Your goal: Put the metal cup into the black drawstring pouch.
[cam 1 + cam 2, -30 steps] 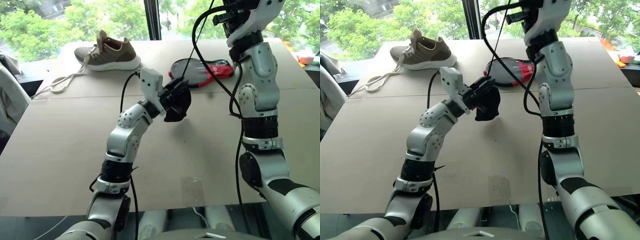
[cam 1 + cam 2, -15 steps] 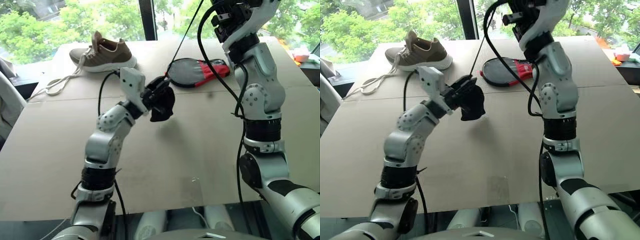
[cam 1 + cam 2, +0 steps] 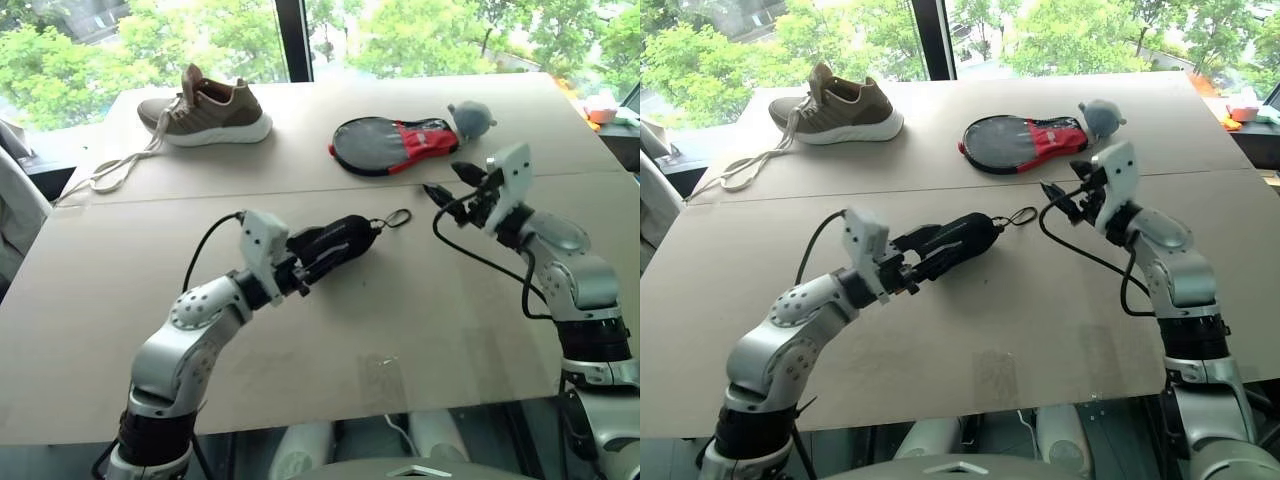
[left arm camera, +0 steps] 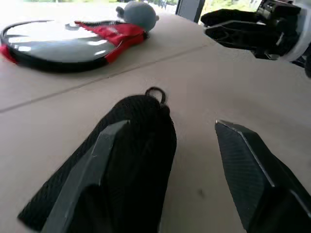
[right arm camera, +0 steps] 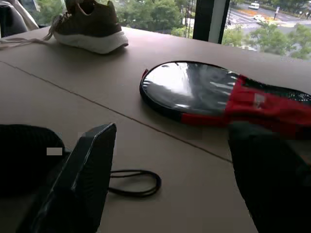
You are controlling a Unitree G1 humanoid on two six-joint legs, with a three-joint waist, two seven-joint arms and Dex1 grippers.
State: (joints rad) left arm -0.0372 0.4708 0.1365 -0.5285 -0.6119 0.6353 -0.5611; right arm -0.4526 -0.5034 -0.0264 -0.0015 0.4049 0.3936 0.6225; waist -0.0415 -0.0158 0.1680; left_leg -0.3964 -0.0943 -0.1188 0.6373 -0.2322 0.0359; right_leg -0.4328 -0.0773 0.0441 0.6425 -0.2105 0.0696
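Observation:
The black drawstring pouch point(image 3: 345, 235) lies on its side on the cardboard-covered table point(image 3: 300, 370), looking full, with its cord loop point(image 3: 393, 218) trailing toward the right arm. My left gripper point(image 3: 325, 255) hangs at the pouch's left end and is open. One finger point(image 4: 97, 160) lies over the fabric, the other point(image 4: 248, 165) stands apart from it. To the right of the loop and some way above the table, my right gripper point(image 3: 447, 182) is open, with nothing between its fingers. The metal cup is hidden.
A brown shoe point(image 3: 205, 108) with long laces sits at the back left. A black-and-red paddle-shaped case point(image 3: 395, 140) lies at the back centre. A small grey rounded object point(image 3: 468, 118) lies at its right end.
The pouch hung in the air from my shut left gripper. It now lies on the table and that gripper has opened. My right arm dropped from high above to some way above the table, and its gripper is now in view and open.

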